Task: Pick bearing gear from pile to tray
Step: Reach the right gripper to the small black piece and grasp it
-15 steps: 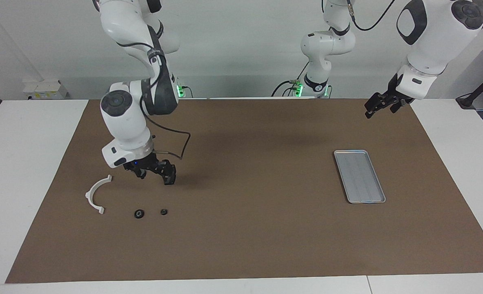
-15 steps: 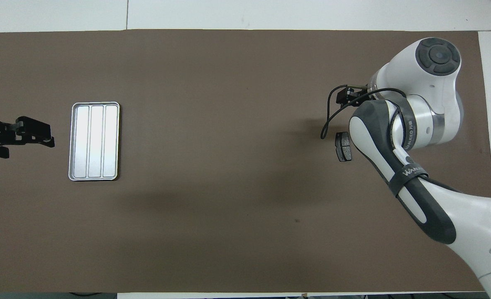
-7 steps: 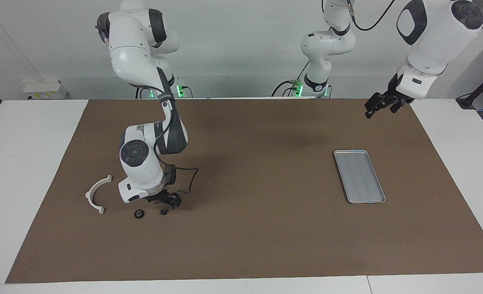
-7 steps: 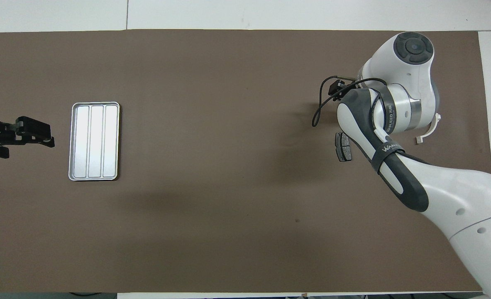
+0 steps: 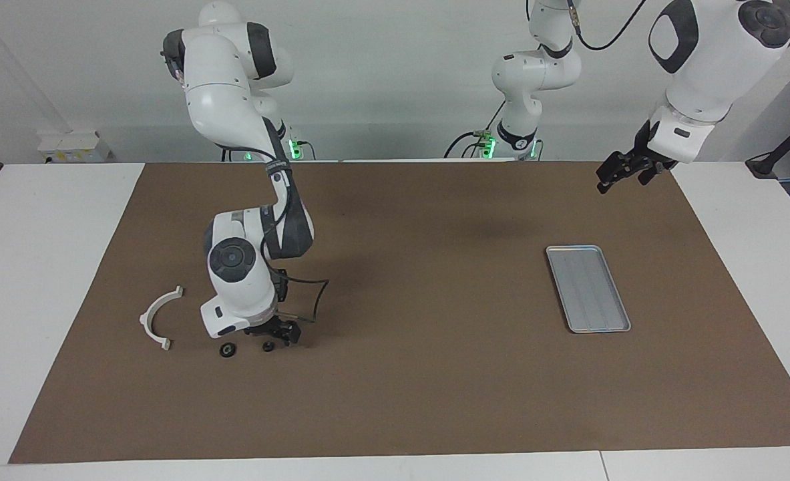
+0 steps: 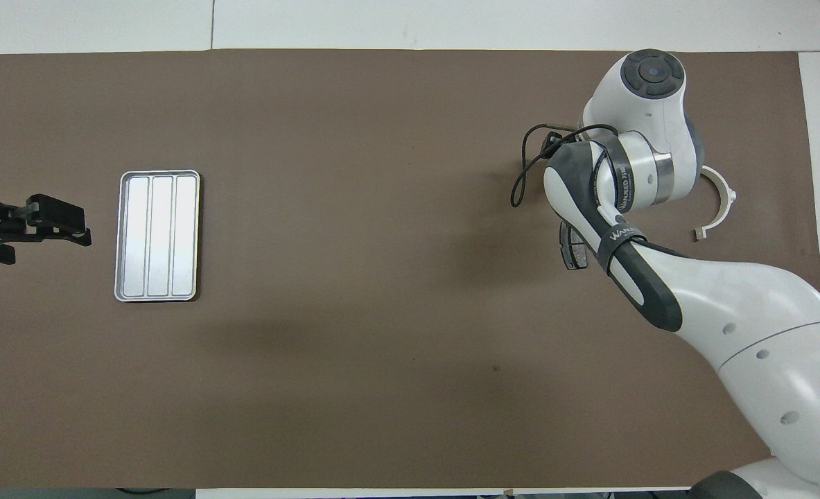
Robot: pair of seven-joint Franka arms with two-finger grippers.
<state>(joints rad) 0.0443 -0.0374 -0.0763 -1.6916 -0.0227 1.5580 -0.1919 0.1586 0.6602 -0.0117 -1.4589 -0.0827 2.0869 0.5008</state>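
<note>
right gripper [image 5: 273,332] low at the mat, just above small black ring [image 5: 268,346], finger gap unreadable | second ring [image 5: 228,350], white bracket [image 5: 158,317] beside it | brake pad [image 6: 570,247] under arm | tray [image 5: 587,288] well apart, open mat between | left gripper [image 5: 623,172] spread, waiting past tray

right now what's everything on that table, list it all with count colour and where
tray: 1, silvery grey, bare, on the brown mat toward the left arm's end
half-ring bracket: 1, white, toward the right arm's end
rings: 2, small, black, beside the bracket, farther from the robots than it
brake pad: 1 showing, dark grey, partly hidden under the right arm in the overhead view
mat: 1, brown, covering the white table
right gripper: 1, black, low at the mat right by one ring
left gripper: 1, black, open, waiting in the air near the tray's end of the mat
</note>
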